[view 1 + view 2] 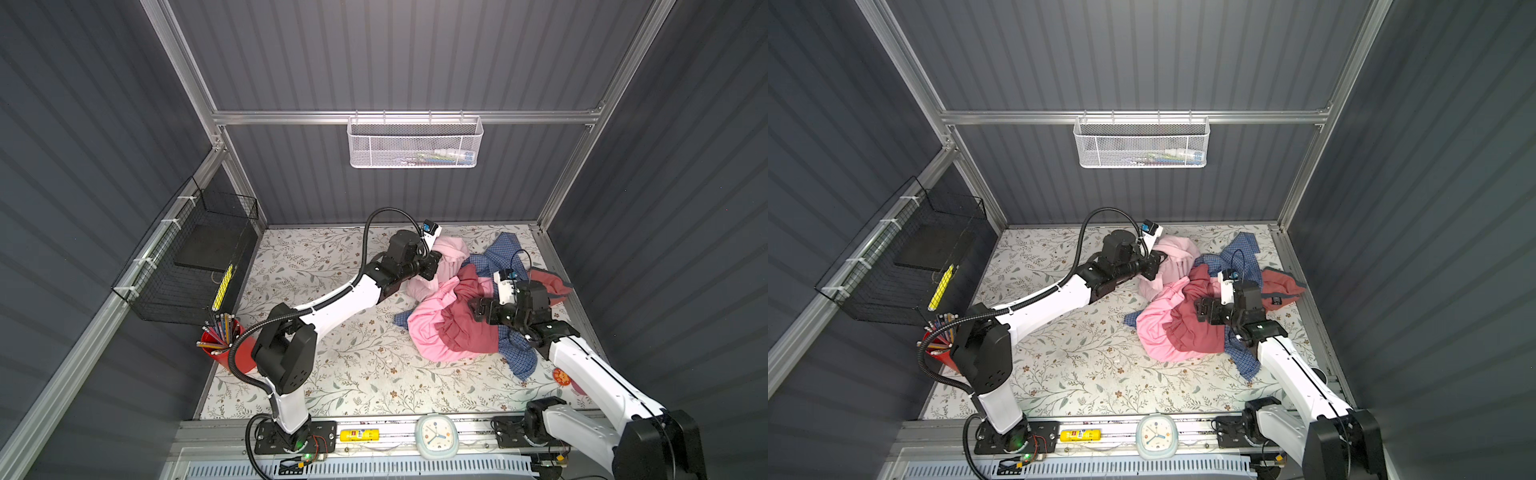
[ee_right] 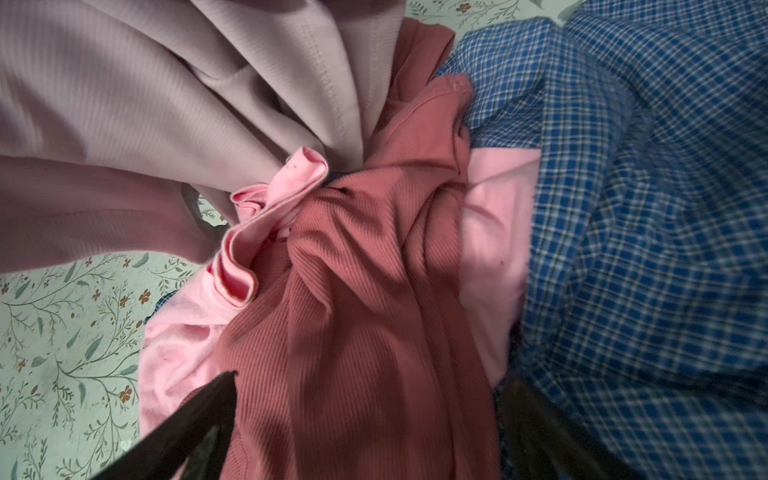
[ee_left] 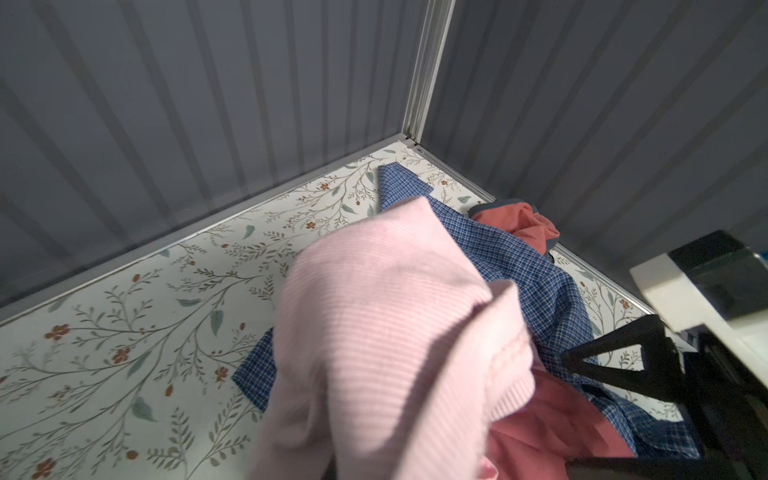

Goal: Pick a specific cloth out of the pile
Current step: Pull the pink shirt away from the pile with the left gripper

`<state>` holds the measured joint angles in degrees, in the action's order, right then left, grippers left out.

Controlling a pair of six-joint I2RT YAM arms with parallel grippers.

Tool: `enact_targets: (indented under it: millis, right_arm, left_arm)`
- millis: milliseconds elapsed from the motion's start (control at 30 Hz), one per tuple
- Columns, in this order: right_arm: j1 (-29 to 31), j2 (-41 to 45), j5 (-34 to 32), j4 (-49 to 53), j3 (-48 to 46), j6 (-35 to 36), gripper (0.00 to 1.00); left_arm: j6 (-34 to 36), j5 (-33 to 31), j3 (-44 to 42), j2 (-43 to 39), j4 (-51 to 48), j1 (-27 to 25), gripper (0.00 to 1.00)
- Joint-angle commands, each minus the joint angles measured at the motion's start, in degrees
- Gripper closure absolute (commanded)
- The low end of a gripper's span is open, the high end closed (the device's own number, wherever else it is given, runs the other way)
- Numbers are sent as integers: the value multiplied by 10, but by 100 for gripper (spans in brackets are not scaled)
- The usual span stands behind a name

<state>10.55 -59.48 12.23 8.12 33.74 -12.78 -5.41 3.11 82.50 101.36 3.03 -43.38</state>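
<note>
The cloth (image 1: 451, 249) (image 1: 1177, 249) is pale dusty pink and ribbed, bunched at the far left end of the pile (image 1: 457, 324). My left gripper (image 1: 436, 265) (image 1: 1159, 266) is shut on its near edge. In the left wrist view the cloth (image 3: 382, 311) hides the jaws. In the right wrist view the cloth (image 2: 145, 104) lies beyond the pile's dark red cloth (image 2: 365, 291). My right gripper (image 1: 478, 309) (image 2: 365, 424) stands open over that dark red cloth (image 1: 469, 328), its fingers on either side of a fold, with bright pink cloth (image 1: 428, 328) beside it.
A blue-checked shirt (image 1: 505, 249) and a salmon garment (image 1: 548, 282) lie by the right wall. A red cup of pencils (image 1: 226, 345) and a black wire basket (image 1: 195, 266) are on the left. A white mesh basket (image 1: 415, 141) hangs on the back wall. A clock (image 1: 436, 436) sits at the front rail.
</note>
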Motion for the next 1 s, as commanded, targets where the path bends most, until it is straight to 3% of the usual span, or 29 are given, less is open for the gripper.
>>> enact_targets:
  millis: [0,367,533,767,967]
  right_arm:
    - [3,11,-11,-8,-8,3,1]
    - [3,24,-17,-9,-6,6,1]
    - [3,27,-19,-10,-4,9,1]
    - [3,30,-19,-9,-3,9,1]
    - [3,35,-19,-3,-4,9,1]
  left_arm:
    - [30,-62,-2,-56,25,9,100]
    - [82,-159,1,-146,-31,60,100]
    - [92,-214,-41,-173,-47,88,100]
    - [55,-247,-100,-185,-62,177,100]
    - [49,-267,-133,-186,-74,222,100]
